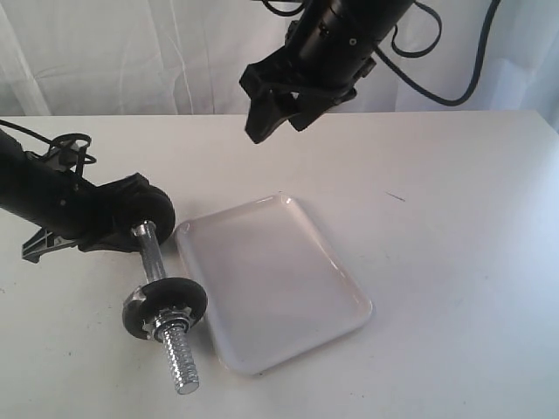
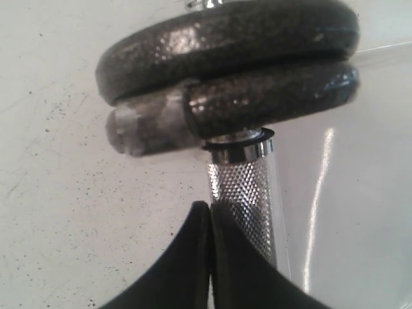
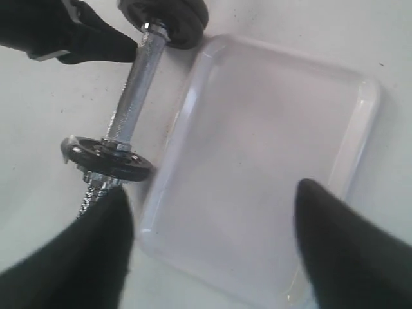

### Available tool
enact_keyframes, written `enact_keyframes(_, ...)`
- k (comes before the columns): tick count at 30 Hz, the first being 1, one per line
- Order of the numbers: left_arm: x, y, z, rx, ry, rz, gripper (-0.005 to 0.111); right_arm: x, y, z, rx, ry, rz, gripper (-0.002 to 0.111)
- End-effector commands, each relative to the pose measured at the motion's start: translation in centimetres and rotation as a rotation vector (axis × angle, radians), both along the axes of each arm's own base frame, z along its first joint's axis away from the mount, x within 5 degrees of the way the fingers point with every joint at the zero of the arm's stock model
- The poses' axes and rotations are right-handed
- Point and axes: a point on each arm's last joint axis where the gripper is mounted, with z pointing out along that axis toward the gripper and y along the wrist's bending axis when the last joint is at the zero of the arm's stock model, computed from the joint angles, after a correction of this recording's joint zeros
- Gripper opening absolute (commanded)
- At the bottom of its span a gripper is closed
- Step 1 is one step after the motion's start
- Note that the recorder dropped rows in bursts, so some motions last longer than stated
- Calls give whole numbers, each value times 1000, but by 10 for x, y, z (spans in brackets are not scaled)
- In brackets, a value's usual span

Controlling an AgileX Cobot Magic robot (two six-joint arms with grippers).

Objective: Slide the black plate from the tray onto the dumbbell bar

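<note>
The white tray (image 1: 279,271) (image 3: 270,148) lies with nothing in it. Left of it rests the chrome dumbbell bar (image 1: 153,257) (image 2: 244,187) (image 3: 132,96). Two black discs (image 1: 166,305) (image 2: 225,38) sit stacked at its far end; I cannot tell which is the black plate. Another black disc (image 1: 150,205) (image 3: 170,19) is near the threaded near end, behind a silver nut. My left gripper (image 1: 118,234) (image 2: 210,205) is shut, its tips meeting beside the knurled bar. My right gripper (image 1: 275,122) (image 3: 212,190) hangs open and empty above the tray's far side.
The white table (image 1: 454,218) stretches bare to the right of the tray. A white curtain (image 1: 131,52) hangs behind it. Black cables (image 1: 454,78) trail from the right arm at the back. The near-end disc has a chipped grey patch (image 2: 148,125).
</note>
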Motion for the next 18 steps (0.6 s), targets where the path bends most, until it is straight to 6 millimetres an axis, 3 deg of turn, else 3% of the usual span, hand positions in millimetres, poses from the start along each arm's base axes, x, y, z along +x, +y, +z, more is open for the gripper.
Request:
enact_keyframes(1, -3, -3, 3, -5, -4, -45, 0, 2, -9, 6, -32, -26, -41, 13)
enact_keyframes(2, -3, -3, 3, -4, -5, -47, 0, 2, -9, 6, -32, -26, -41, 0)
enact_keyframes(13, -5, -4, 5, -4, -9, -74, 0, 2, -9, 6, -31, -26, -42, 0)
enact_keyframes(18, -7, -2, 24, 11, -98, -94, 0, 3, -11, 5, -62, -41, -45, 0)
